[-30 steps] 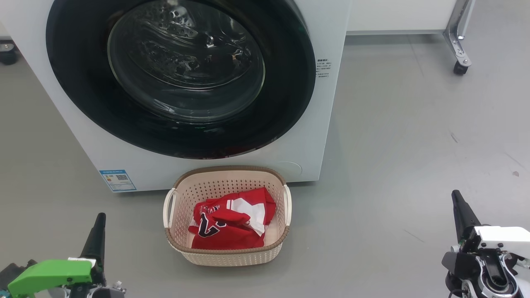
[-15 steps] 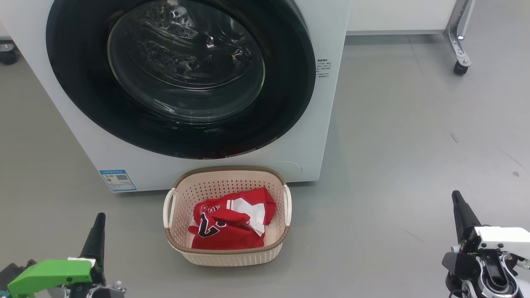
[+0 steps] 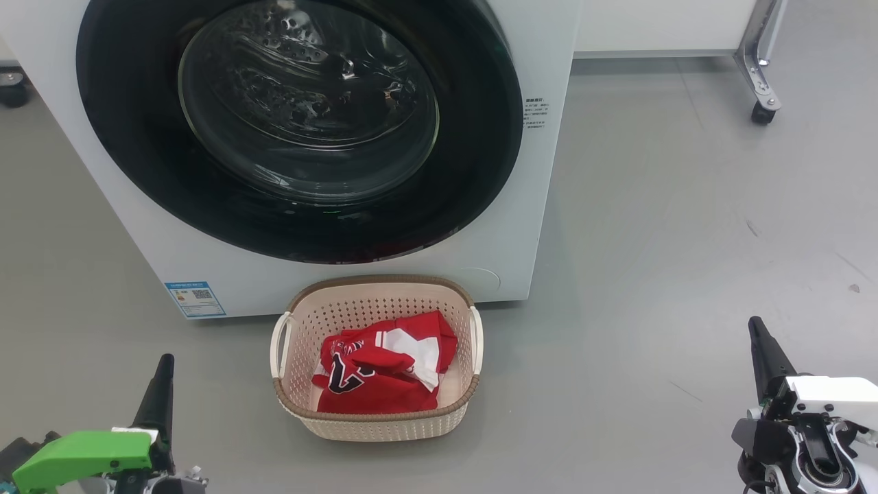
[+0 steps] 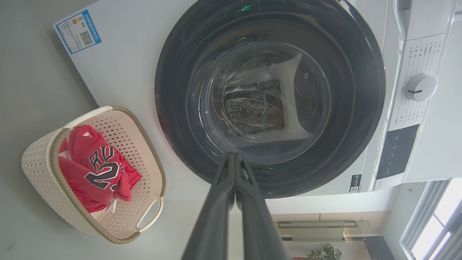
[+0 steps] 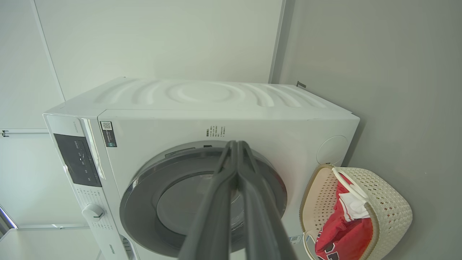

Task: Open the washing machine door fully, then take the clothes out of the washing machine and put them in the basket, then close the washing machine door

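L claw, R claw closed; open floor either side of basket rim.

A large dark "2" stands on the clothes.

Grey floor (scuffed), white wall

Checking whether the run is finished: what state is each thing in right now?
Door: shut.
Basket: upright.
Jersey: crumpled, lying inside it.
Left gripper: fingers shut, empty.
Right gripper: fingers shut, empty.
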You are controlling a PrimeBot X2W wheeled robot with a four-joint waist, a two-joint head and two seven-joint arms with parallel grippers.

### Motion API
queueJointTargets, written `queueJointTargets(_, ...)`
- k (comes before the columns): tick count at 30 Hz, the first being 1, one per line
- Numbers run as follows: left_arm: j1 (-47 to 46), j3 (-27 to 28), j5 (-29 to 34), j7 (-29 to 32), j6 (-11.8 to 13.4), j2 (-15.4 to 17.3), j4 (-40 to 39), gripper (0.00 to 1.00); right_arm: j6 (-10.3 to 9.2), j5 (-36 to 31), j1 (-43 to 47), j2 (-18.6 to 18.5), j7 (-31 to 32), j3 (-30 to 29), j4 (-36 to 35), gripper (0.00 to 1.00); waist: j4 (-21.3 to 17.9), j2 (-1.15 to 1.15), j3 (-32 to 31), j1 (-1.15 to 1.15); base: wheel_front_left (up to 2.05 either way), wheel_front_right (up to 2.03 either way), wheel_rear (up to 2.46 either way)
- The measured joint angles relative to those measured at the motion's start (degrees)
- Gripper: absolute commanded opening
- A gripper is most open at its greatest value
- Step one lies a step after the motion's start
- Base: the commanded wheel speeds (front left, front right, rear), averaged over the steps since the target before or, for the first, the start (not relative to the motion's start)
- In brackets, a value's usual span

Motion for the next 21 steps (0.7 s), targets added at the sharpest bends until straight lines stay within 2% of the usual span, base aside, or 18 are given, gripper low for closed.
queueJointTargets(21,-0.2,0.1,0.0,0.0,0.0,0.0,0.3,0.00,0.27,0.0,0.0,0.1,0.1,-0.1,0.2,0.00,0.0,0.00,0.0,0.00,0.00,0.00,0.00)
